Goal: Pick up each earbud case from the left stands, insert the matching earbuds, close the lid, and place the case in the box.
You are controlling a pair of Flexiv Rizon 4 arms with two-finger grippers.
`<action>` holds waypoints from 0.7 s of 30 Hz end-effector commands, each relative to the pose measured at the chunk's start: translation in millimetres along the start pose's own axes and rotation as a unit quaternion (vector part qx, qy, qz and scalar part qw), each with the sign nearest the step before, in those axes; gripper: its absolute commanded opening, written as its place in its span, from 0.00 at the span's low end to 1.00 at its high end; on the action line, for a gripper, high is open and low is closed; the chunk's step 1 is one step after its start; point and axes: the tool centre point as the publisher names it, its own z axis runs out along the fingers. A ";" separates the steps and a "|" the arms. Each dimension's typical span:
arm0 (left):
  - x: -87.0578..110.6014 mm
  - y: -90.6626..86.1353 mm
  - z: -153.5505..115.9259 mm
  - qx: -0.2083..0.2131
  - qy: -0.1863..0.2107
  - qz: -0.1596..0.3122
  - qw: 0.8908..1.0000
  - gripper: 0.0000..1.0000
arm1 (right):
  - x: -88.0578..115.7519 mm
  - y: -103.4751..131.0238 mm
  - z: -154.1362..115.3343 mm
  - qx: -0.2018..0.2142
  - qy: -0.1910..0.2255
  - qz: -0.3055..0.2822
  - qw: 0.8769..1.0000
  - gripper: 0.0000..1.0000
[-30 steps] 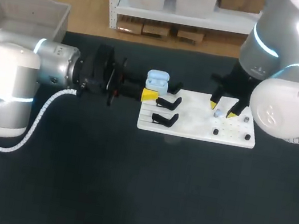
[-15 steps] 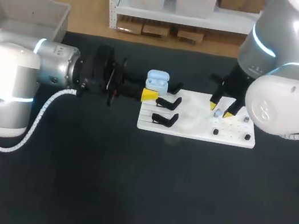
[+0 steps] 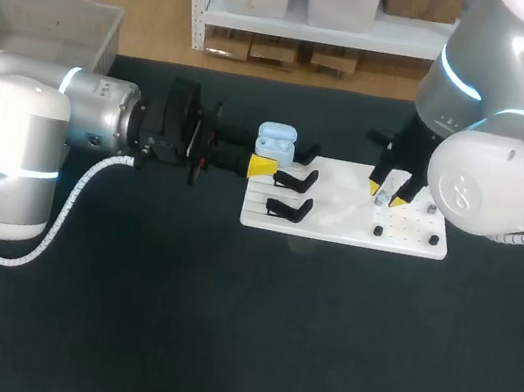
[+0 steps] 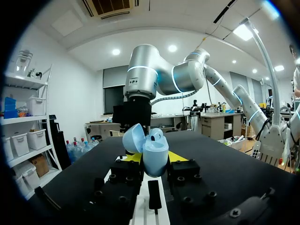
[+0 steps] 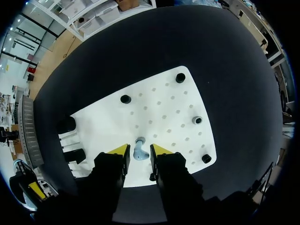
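Observation:
My left gripper (image 3: 267, 154) is shut on a light blue earbud case (image 3: 275, 141), holding it just off the far left corner of the white board (image 3: 340, 215). In the left wrist view the case (image 4: 151, 149) sits between the yellow tips with its lid open and an earbud (image 4: 157, 135) showing inside. My right gripper (image 3: 385, 192) points down over the board's right part. A small pale blue earbud (image 5: 139, 150) stands on the board between its fingers (image 5: 119, 150). They are close on either side, with a thin gap still showing.
Three black stands (image 3: 296, 178) (image 3: 288, 207) sit on the board's left part. Small black pegs (image 5: 180, 78) (image 5: 125, 99) dot its right part. A grey basket (image 3: 44, 21) stands at the table's far left.
My right gripper's fingers have drawn closer together around the earbud on the board. My left arm and the case have stayed put.

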 end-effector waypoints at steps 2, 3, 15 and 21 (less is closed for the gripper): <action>0.4 -1.5 0.1 -0.003 -0.001 0.001 1.000 0.00 | 0.9 -0.7 0.4 0.001 0.000 0.001 1.000 0.25; 0.4 -1.5 0.1 -0.003 -0.001 0.001 1.000 0.00 | 1.0 -0.8 0.5 0.002 0.000 0.000 1.000 0.24; 0.4 -1.5 0.1 -0.003 -0.001 0.001 1.000 0.00 | 2.4 -1.9 2.7 0.007 0.003 -0.001 1.000 0.00; 0.4 -1.5 0.1 -0.003 -0.001 0.001 1.000 0.00 | 5.5 -3.6 -5.5 0.005 0.000 -0.002 1.000 0.00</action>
